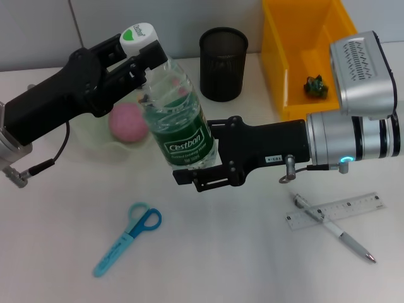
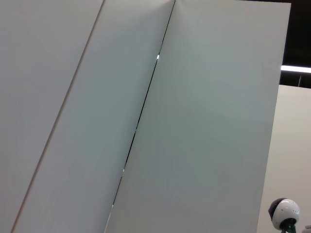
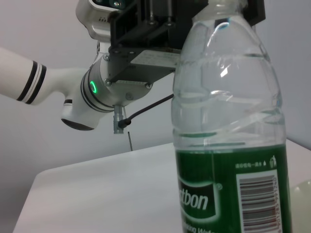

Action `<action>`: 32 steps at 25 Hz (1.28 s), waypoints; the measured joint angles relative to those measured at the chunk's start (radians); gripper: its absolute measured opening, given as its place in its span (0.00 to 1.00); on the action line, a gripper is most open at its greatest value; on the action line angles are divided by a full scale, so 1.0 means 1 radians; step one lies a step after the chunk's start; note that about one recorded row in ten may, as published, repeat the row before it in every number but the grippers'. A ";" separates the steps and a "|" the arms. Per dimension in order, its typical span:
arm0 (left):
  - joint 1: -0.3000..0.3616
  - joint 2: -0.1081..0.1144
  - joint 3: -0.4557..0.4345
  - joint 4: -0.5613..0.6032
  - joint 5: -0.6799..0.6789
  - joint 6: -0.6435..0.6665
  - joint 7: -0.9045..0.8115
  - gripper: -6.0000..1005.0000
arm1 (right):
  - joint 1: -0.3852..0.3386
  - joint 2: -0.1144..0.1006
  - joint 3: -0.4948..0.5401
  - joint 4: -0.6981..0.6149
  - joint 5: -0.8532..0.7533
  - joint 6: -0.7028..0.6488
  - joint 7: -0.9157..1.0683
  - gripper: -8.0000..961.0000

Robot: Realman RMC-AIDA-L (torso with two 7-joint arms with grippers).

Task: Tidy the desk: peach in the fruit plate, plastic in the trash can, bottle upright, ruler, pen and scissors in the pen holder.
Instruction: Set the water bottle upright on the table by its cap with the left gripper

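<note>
From the head camera, one clear plastic water bottle with a green label (image 1: 178, 120) stands nearly upright above the white counter (image 1: 221, 265), its smooth ribbed body held by two black claws. The left claw (image 1: 144, 47) is clamped on the white-and-green cap at the top; the right claw (image 1: 201, 165) is clamped around the labelled lower body. Behind the bottle lies one round, matte pink peach (image 1: 126, 122) inside a pale, translucent wavy-edged fruit plate (image 1: 95, 136). One black cylindrical wire-mesh pen holder (image 1: 223, 63) stands near the wall, and beside it one glossy yellow rectangular plastic bin (image 1: 297, 57) holds a small crumpled green scrap of plastic (image 1: 315, 86). On the near counter lie one pair of blue plastic-handled scissors (image 1: 128, 237), and well apart from them, one flat clear ruler (image 1: 334, 211) with one slim silver-white pen (image 1: 333, 230) lying across it.

The left wrist camera shows mostly smooth pale wall panels (image 2: 170, 121) with a thin dark seam between them.

The right wrist camera shows the bottle (image 3: 228, 145) close up: clear ridged plastic above, green label with a barcode below, and the left claw (image 3: 228, 7) gripping its top.
</note>
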 joint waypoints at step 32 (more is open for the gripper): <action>0.056 0.029 -0.038 0.014 0.000 -0.009 0.009 0.47 | -0.070 -0.002 0.036 -0.021 -0.017 0.015 -0.003 0.79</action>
